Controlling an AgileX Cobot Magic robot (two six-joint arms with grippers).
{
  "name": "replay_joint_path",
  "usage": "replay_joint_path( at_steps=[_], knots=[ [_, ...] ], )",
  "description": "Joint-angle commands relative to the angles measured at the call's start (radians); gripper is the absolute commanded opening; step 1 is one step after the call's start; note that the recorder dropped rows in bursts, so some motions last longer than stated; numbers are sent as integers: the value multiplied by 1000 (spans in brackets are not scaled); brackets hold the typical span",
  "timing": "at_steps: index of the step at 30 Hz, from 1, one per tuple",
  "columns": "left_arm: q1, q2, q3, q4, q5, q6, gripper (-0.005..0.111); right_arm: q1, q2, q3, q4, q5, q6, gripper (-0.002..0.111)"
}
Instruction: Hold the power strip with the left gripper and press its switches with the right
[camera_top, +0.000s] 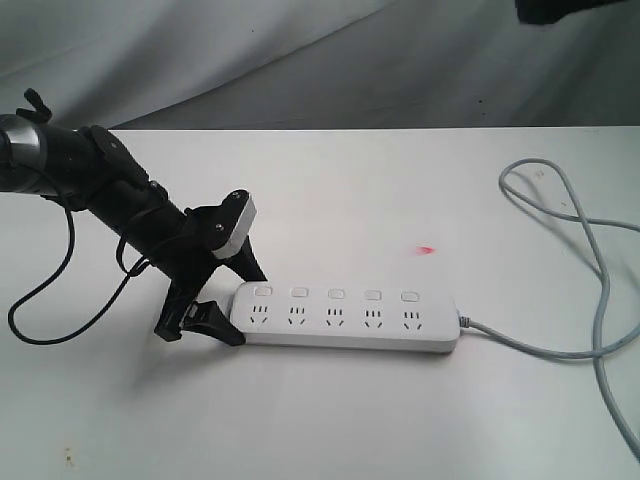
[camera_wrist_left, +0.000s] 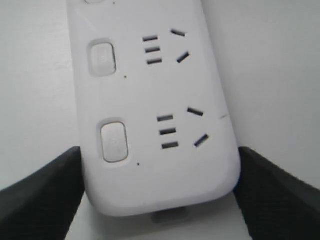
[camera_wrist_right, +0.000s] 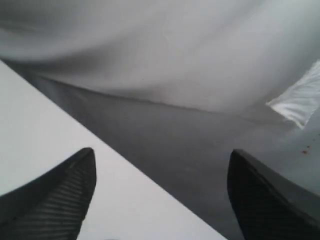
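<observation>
Starting at the left of my exterior view, the left gripper (camera_top: 248, 308) is down on the table (camera_top: 330, 420), its jaws set wide around the near-left end of the power strip (camera_top: 345, 318). On its wrist camera the two black fingers (camera_wrist_left: 45, 190) sit against the strip's long sides with no gap I can see, so I take that as a grip on the strip, though a light one for all I can tell. The strip itself lies flat near the middle of the table, sockets up. Its row of switches (camera_top: 335, 294) is bare, with nothing touching any of them. Further right there is a small red mark (camera_top: 427, 249) on the tabletop, then the grey cord (camera_top: 603, 300) looping away from the strip's right end. The right gripper (camera_wrist_right: 162, 151) is spread wide and empty. Its camera looks out past the table edge at the backdrop cloth (camera_wrist_right: 175, 60), so it is well apart from the strip. By my reading the hold looks done, and all five presses remain.
</observation>
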Motion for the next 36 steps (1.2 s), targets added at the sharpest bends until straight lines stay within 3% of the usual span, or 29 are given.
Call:
replay_joint_path(
  at_steps=[1,6,9,13,36],
  knots=[
    [-3,-5,-5,-17,8,3,23,-8,-152,0,9,5,112,62],
    [-3,-5,-5,-17,8,3,23,-8,-353,0,9,24,231,15],
    [-3,-5,-5,-17,8,3,23,-8,-443,0,9,43,299,0],
    [-3,-5,-5,-17,8,3,23,-8,-548,0,9,85,437,0],
    [-3,-5,-5,-17,8,3,23,-8,-645,0,9,80,441,0]
  ],
)
